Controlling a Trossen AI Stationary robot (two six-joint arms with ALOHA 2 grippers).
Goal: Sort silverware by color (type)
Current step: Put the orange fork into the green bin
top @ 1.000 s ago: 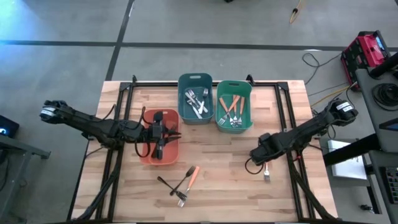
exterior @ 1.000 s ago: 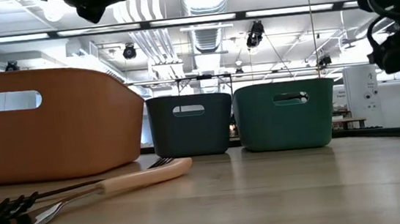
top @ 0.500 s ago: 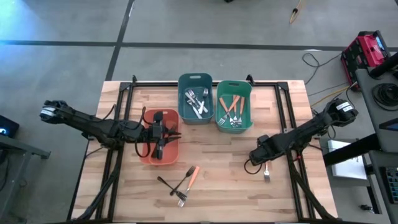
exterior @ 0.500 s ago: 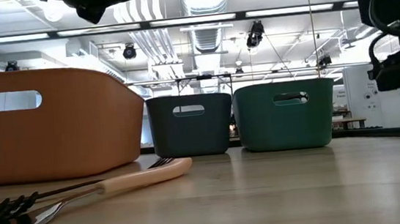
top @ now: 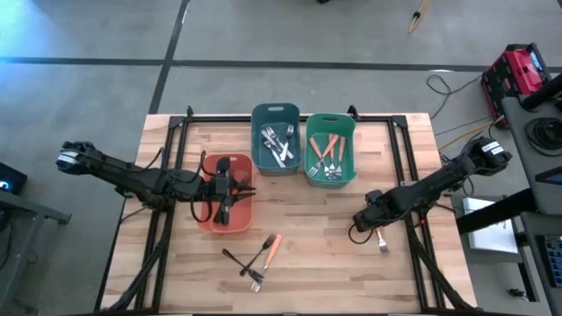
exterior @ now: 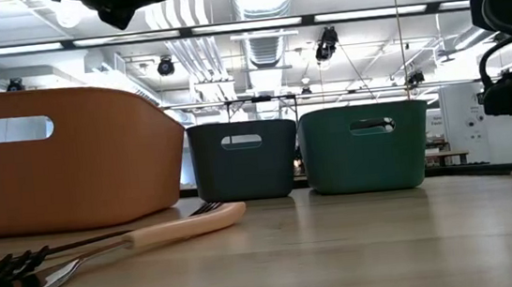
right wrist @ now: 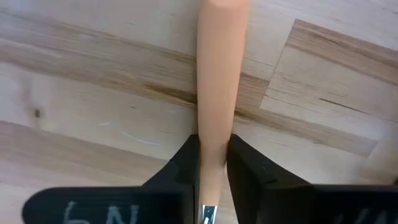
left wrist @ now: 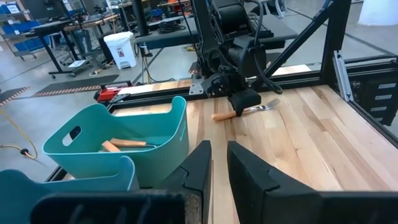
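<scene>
One more fork in hand: right gripper [right wrist: 211, 163] just clenched on the orange-handled silver fork [right wrist: 221, 74], lower right of the high view. I'd send it to the green plastic bin [top: 330, 122]. Left gripper [left wrist: 217, 163], nearly shut and empty, waits over the salmon plastic bin [top: 204, 219].

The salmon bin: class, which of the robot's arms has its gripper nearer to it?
Left. The left gripper hangs directly over the salmon bin, while the right gripper sits across the table, its fingers around an orange-handled fork.
</scene>
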